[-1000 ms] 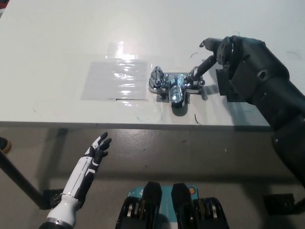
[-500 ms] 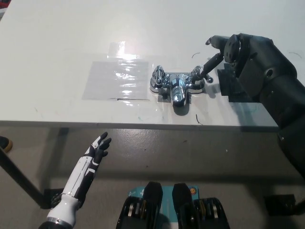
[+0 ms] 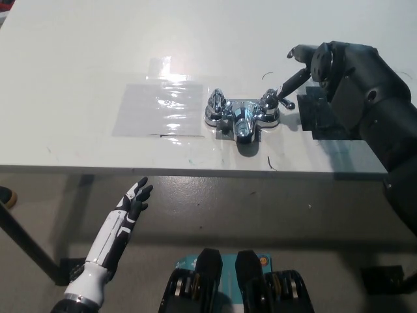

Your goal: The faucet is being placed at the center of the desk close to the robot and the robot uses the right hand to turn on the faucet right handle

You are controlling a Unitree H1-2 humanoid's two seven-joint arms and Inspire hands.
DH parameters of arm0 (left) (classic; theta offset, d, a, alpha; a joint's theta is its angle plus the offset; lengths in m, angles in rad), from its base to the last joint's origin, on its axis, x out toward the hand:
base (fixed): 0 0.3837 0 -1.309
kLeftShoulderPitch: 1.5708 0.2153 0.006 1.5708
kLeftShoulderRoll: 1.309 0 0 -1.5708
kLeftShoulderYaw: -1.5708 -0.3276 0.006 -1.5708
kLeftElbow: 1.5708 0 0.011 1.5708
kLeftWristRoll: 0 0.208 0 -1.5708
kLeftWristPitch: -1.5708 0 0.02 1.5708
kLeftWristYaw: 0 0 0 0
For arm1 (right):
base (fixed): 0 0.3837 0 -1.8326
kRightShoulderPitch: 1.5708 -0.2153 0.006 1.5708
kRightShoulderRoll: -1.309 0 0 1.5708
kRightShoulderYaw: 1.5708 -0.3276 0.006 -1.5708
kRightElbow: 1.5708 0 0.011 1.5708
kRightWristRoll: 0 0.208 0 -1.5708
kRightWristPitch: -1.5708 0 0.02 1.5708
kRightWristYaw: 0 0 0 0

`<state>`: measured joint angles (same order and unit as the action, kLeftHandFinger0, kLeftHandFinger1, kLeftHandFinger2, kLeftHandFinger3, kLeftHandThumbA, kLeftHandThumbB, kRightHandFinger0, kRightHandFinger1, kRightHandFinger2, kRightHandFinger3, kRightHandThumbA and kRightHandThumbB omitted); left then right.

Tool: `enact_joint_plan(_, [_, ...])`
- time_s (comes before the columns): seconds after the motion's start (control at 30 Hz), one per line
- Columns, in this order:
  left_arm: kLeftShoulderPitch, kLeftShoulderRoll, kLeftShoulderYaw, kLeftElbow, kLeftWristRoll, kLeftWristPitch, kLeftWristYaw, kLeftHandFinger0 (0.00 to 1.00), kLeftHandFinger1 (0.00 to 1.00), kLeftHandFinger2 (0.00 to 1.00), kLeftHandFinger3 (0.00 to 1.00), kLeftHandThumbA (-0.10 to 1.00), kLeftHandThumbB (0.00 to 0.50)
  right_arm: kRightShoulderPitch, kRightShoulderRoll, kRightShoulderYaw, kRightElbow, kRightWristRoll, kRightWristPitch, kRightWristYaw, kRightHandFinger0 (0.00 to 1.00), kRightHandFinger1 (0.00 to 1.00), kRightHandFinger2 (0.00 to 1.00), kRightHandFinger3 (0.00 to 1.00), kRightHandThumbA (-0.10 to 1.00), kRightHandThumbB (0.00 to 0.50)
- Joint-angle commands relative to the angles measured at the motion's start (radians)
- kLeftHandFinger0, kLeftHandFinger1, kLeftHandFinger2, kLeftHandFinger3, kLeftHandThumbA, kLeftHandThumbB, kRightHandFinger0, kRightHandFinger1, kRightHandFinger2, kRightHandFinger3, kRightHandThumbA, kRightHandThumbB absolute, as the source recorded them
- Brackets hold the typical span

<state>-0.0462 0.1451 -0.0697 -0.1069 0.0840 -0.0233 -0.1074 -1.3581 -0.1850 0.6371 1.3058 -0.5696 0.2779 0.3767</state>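
The chrome faucet (image 3: 242, 119) stands on the white desk (image 3: 78, 52) near its front edge, spout toward me. Its left handle (image 3: 215, 103) is untouched. My black right hand (image 3: 320, 70) hovers just right of the faucet with its fingers spread. One of the fingers (image 3: 290, 79) reaches down-left and rests against the right handle (image 3: 271, 102), whose short lever points right. No fingers wrap around the handle. My white left hand (image 3: 135, 201) rests open below the desk edge at the lower left.
A clear glossy sheet (image 3: 159, 107) is taped flat on the desk just left of the faucet. The desk's front edge (image 3: 195, 171) runs across the middle of the picture, with grey floor below it.
My right hand has shifted right and a little away from me, its finger staying at the right handle, and the handle's lever has swung toward the right. The left hand has stayed put.
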Motion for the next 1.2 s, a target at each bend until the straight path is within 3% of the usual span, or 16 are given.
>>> enact_joint_plan(0.0, [-0.014,0.011,-0.002,-0.030,-0.001,0.000,-0.013,1.00,1.00,1.00,1.00,1.00,0.168,-0.082,-0.047,0.025,0.015,-0.044,-0.020,0.012,1.00,1.00,1.00,1.00,0.86,0.459])
enact_joint_plan(0.1, [-0.015,0.014,-0.004,-0.028,0.006,-0.009,-0.012,1.00,1.00,1.00,1.00,1.00,0.158,-0.079,-0.054,0.028,0.015,-0.045,-0.027,-0.003,1.00,1.00,1.00,1.00,0.80,0.480])
enact_joint_plan(0.2, [-0.029,0.017,-0.002,-0.020,-0.004,-0.010,-0.018,1.00,1.00,1.00,1.00,1.00,0.152,-0.083,-0.062,0.043,0.024,-0.059,-0.043,-0.003,1.00,1.00,1.00,1.00,0.81,0.500])
enact_joint_plan(0.5, [-0.037,0.018,-0.004,-0.029,0.005,0.002,-0.017,1.00,1.00,1.00,1.00,1.00,0.139,-0.091,-0.065,0.090,0.047,-0.071,-0.059,0.043,1.00,1.00,1.00,1.00,0.81,0.500])
enact_joint_plan(0.73, [-0.042,0.020,-0.004,-0.030,0.003,0.010,-0.018,1.00,1.00,1.00,1.00,1.00,0.156,-0.095,-0.077,0.110,0.061,-0.076,-0.096,0.105,1.00,1.00,1.00,1.00,0.70,0.500])
enact_joint_plan(1.0, [-0.048,0.021,-0.007,-0.019,0.000,-0.001,-0.019,1.00,1.00,1.00,1.00,1.00,0.153,-0.100,-0.096,0.142,0.058,-0.100,-0.112,0.065,1.00,1.00,1.00,1.00,0.61,0.500])
enact_joint_plan(1.17, [-0.047,0.022,-0.009,-0.020,-0.001,0.000,-0.019,1.00,1.00,1.00,1.00,1.00,0.140,-0.107,-0.110,0.134,0.042,-0.097,-0.122,0.053,1.00,1.00,1.00,1.00,0.62,0.495])
